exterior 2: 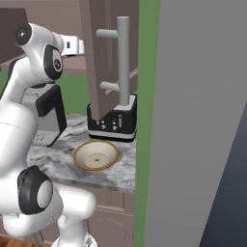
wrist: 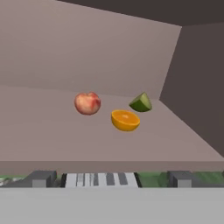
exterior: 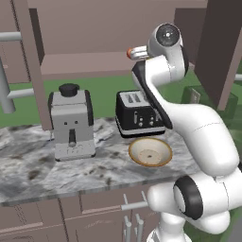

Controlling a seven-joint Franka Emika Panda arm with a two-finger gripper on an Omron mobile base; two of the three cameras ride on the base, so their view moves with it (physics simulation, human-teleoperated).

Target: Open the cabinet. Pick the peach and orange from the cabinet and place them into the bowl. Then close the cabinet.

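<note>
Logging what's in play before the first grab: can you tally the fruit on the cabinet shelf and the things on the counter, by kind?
Fruit on the cabinet shelf: 3 (peach, orange, green fruit)
Bowls: 1 (bowl, nothing in it)
Toasters: 1 (toaster)
Coffee machines: 1 (coffee machine)
Total: 6

From my station I saw a green wall [exterior: 101, 92] behind a grey-veined marble surface [exterior: 42, 165], with mauve-brown low cabinets [exterior: 71, 217] under it. A grey coffee machine [exterior: 71, 124] and a black toaster [exterior: 139, 113] stood on the surface, well apart. The light was flat and even.
</note>
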